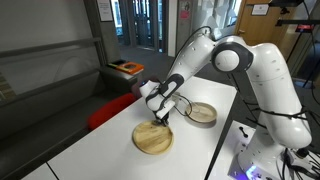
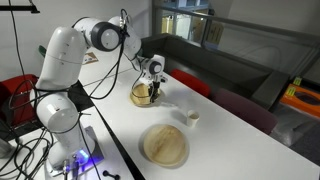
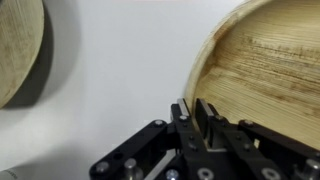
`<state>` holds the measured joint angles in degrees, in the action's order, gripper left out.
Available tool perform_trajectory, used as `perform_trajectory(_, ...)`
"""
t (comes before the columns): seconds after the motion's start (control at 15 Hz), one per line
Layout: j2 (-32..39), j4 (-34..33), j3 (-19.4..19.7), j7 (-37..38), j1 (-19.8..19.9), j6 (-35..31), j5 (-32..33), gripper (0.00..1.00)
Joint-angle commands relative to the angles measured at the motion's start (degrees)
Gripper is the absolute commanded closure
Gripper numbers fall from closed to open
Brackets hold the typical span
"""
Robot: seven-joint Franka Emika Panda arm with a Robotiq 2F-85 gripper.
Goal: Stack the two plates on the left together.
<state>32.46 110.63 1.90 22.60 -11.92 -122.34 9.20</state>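
White table (image 1: 100,150) (image 2: 230,140): seen in both exterior views, with the robot's base at one long edge.

Arm (image 1: 195,55) (image 2: 100,35): white, reached out from that edge over the table and bent down at the wrist.

Wider plate (image 1: 150,140) (image 2: 141,97): round, tan and shallow. It is placed about midway between the two long edges, away from the corners. In the wrist view its grained inner face (image 3: 270,70) fills the right side. Whether a second plate lies beneath it cannot be told.

Deeper dish (image 1: 200,113) (image 2: 165,147): round and tan with a darker wall. It is set nearer the base-side edge, apart from the wider plate with bare table between them. In the wrist view only a part is caught, at the left border (image 3: 15,50).

Gripper (image 1: 160,120) (image 2: 153,92) (image 3: 197,118): lowered to the wider plate's rim. In the wrist view the dark fingers (image 3: 210,118) are drawn close together, with the plate's raised rim pinched between them.

Small pale object (image 2: 192,117): noted on the table toward the middle, apart from both dishes. It is a white cup.
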Motion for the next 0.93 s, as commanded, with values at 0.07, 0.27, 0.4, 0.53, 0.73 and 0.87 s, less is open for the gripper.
perform_trajectory(0.07,1.72,-1.86,0.44,3.35,-2.46,1.33,2.17,0.96)
perform_trajectory(0.27,2.0,-1.98,0.33,4.19,-3.8,1.52,3.24,0.96)
perform_trajectory(0.4,2.09,-1.98,0.23,4.51,-4.56,1.48,3.85,0.96)
perform_trajectory(0.53,2.01,-1.9,0.07,4.55,-5.26,1.42,4.23,0.96)
perform_trajectory(0.73,1.83,-1.72,-0.13,4.42,-6.04,1.22,4.64,0.96)
perform_trajectory(0.87,1.81,-1.7,-0.29,4.34,-6.5,1.15,4.79,0.96)
